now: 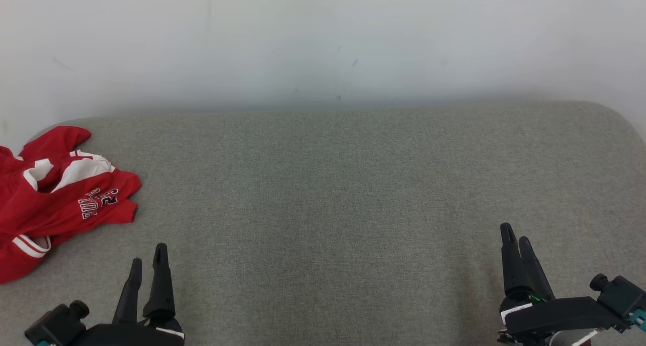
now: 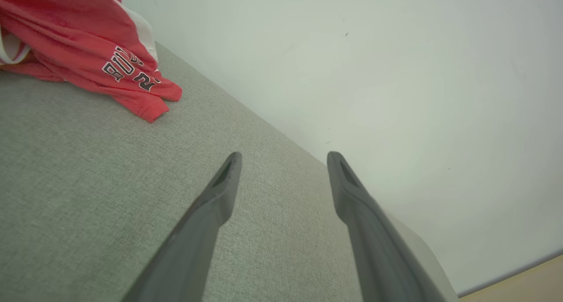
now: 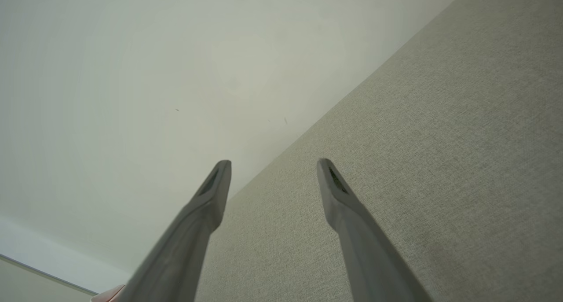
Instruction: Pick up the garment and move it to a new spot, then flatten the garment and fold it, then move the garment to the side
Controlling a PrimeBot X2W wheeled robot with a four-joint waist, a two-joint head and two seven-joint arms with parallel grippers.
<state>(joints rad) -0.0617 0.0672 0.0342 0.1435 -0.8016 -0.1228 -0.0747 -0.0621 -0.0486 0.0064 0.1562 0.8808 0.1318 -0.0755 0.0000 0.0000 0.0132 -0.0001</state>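
Two grippers, nearest items, at the bottom corners of the head view: left gripper [image 1: 149, 253] and right gripper [image 1: 515, 232], fingers pointing away over the work surface. Jaws of each spread wide, as seen in both wrist views; nothing between the fingers [image 2: 220, 192] of either, nothing touched. Likely reason for the pose: a rest stance at either edge, well apart, with the middle between them as a probable laying-out area and both sets of jaws ready for cloth.

One grey fabric surface [image 1: 323, 210], woven, rounded at the far corners, under both grippers and running back to the wall.

One red jersey [image 1: 60, 199], white trim, black-and-white lettering, crumpled in a heap at the left edge of the surface, partly cut off by the head view's left border. Position relative to fingers: ahead and to the left of the left gripper, near but apart, off the line between its jaws; well apart from the right gripper, across the whole surface. Judged the closer reach for the left arm; pick-up not yet begun.

One pale wall [image 1: 323, 43], plain, farthest back.
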